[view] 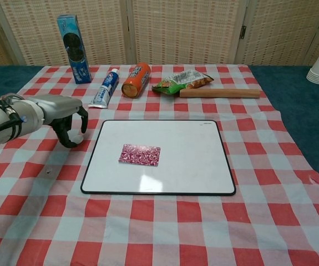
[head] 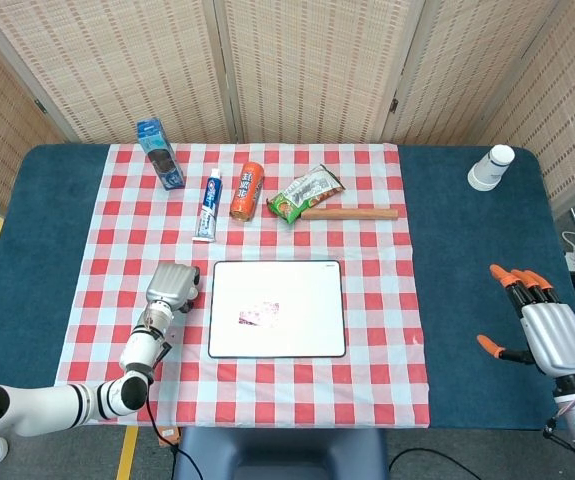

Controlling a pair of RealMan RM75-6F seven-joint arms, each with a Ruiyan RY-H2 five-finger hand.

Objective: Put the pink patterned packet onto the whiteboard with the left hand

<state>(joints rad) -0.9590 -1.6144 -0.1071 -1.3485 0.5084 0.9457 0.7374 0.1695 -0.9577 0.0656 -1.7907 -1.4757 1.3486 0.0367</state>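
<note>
The pink patterned packet (head: 259, 315) (view: 140, 154) lies flat on the left part of the whiteboard (head: 307, 340) (view: 187, 172), which sits mid-cloth. My left hand (head: 171, 286) (view: 65, 115) rests just left of the board's upper-left corner, empty, its fingers hooked downward and apart. My right hand (head: 543, 328) is far off at the right edge over the blue table, fingers spread, holding nothing; the chest view does not show it.
Along the back of the checked cloth stand a blue cookie box (view: 74, 49), a toothpaste tube (view: 105, 88), an orange can (view: 136, 79), a green snack bag (view: 181, 81) and a wooden stick (view: 220, 93). White stacked cups (head: 491, 167) stand at the far right.
</note>
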